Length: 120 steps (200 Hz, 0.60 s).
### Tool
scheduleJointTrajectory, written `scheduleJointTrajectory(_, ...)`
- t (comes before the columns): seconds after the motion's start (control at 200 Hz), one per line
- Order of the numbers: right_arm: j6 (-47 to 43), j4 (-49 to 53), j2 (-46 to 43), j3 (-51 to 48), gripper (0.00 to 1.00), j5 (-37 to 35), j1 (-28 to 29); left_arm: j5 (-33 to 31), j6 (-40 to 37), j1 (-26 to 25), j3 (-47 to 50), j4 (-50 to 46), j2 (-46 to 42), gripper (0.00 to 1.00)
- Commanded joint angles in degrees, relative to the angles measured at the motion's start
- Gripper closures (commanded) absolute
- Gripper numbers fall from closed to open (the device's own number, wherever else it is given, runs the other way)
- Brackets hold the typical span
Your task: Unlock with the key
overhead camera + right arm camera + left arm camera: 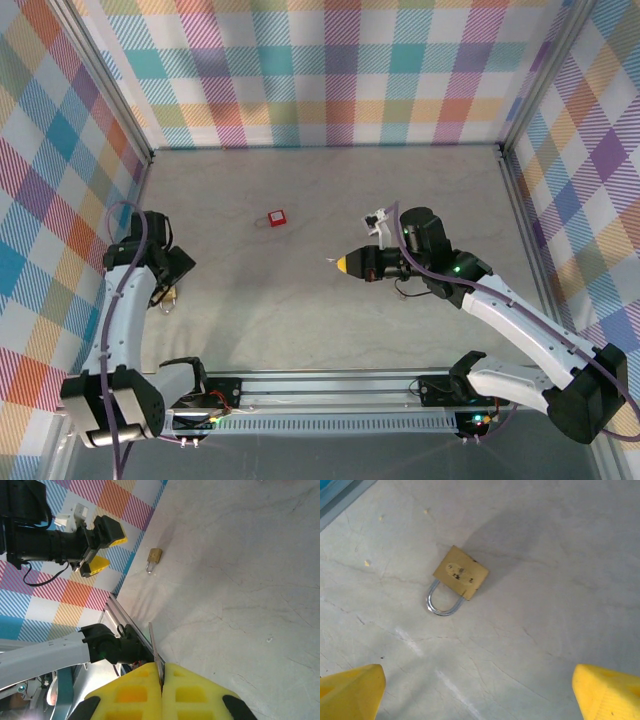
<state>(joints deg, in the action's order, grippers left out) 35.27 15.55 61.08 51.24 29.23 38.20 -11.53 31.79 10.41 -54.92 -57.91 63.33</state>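
Brass padlock (460, 575) lies flat on the surface (300, 330), near the left edge, with its steel shackle (440, 605) closed. How should the left tool (480, 695) take it?

It hangs over the lock with its yellow fingers (350, 692) spread wide, holding nothing. I'd lower it squarely and pinch the body across its narrow edges. Leave the end opposite the shackle bare; the keyhole is presumably there, though I cannot see it.

And the right tool (161, 680)?

It is out toward the middle, pressed shut on a thin metal blade that sticks out past the fingertips. I judge that to be the key (156, 647). It is well apart from the lock.

So lift first, then insert?

Yes. Raise and turn the lock so its keyway faces the blade, hold it firm, and bring the key in straight. A slant would likely jam it or twist it in the grip.

The little red thing (277, 216) farther back?

It is well apart from both, so leave it.
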Motion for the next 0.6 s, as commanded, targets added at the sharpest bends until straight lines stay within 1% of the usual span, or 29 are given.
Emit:
scheduleJointTrajectory(0.0,-0.51,0.45,-0.36,1.25,1.00,1.29,-0.32,2.38,-3.93,2.94,1.74,1.60,1.78,0.07)
scheduleJointTrajectory(0.12,0.79,-1.19,-1.63,-0.68,1.00,1.31,-0.34,2.26,-6.00,5.02,2.38,3.28,4.39,0.12)
scheduleJointTrajectory(0.3,0.89,-1.74,-2.53,-1.33,1.00,2.05,-0.38,2.15,-6.00,5.39,2.42,4.50,7.88,0.15)
scheduleJointTrajectory(0.465,-0.88,-0.35,-3.07,-0.22,1.00,2.28,-0.57,-0.55,-5.95,5.87,3.53,6.22,11.22,0.17)
scheduleJointTrajectory(0.475,-0.90,-0.35,-3.07,-0.14,1.00,2.35,-0.58,-0.61,-5.95,7.10,3.66,6.45,11.45,0.17)
scheduleJointTrajectory(0.495,-0.99,-0.31,-3.07,-0.11,1.00,2.54,-0.62,-0.44,-5.95,7.85,3.91,6.80,11.80,0.17)
scheduleJointTrajectory(0.595,-1.27,-0.68,-3.16,-0.42,1.00,3.52,-0.73,0.81,-6.12,9.09,5.40,10.15,13.05,0.17)
